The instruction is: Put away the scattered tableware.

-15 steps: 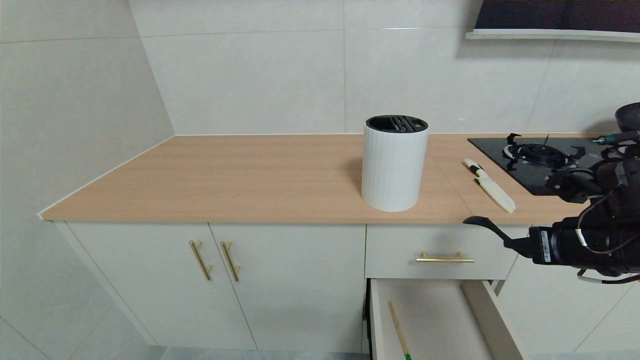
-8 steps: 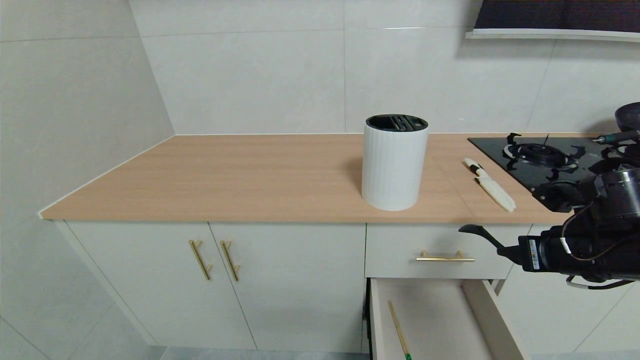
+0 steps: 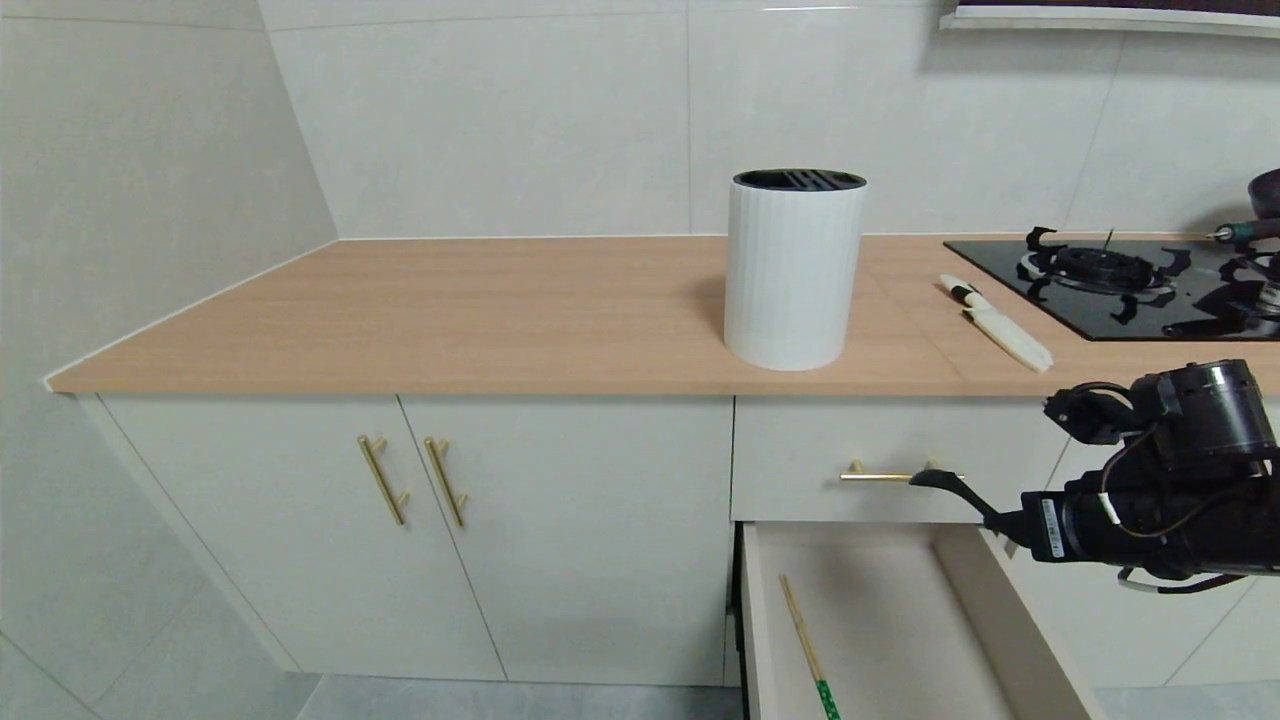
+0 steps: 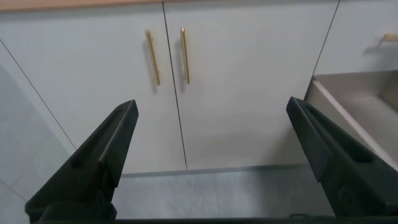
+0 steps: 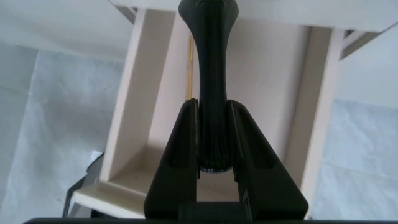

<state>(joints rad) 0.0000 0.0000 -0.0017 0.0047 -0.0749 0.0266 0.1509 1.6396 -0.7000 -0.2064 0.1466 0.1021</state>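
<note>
the whole head view has shifted since a second ago, so the camera itself has moved. measured against the countertop [image 3: 450, 310], the right gripper [image 3: 1010, 520] has sunk: it was level with the counter's front edge and now hangs in front of the shut upper drawer's gold handle [image 3: 885, 477], above the open drawer [image 3: 965, 590]. it is clamped on the handle of a black spoon [image 3: 950, 485], whose bowl end points toward the robot's left. the white knife holder [image 3: 795, 270], the knife [image 3: 995, 325] beside it and the stove [image 3: 1110, 290] lie on the counter as before.

the right wrist view looks down past the right gripper [image 5: 213, 118] and shows both fingers pressed on the black spoon [image 5: 208, 37], with the open drawer [image 5: 317, 106] right below and a chopstick [image 5: 189, 68] lying along one side wall. in the head view that chopstick [image 3: 805, 650] lies near the drawer's left wall.

the left wrist view shows the left gripper [image 4: 211, 109] with its fingers spread wide apart, holding nothing, low in front of the cabinet doors [image 4: 249, 81].
</note>
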